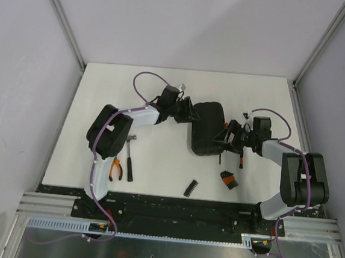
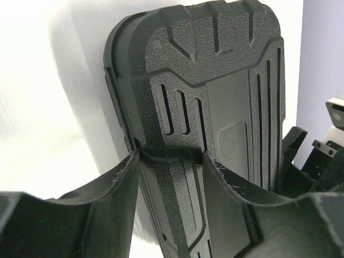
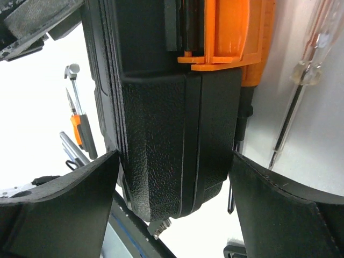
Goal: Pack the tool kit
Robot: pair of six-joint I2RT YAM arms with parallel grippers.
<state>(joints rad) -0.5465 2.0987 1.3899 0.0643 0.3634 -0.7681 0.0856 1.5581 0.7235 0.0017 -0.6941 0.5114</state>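
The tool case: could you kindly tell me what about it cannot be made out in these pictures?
Inside of the tool case: every view shows only its outer shell.
Orange latch: cut off by the right wrist view's top edge; too small and partly behind the right hand in the top view.

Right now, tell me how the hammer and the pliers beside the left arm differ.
The pliers have orange handles; the hammer has a black handle and a pale metal head. The hammer is longer than the pliers. The pliers lie nearer the left arm than the hammer. Both lie flat on the table, outside the closed case.
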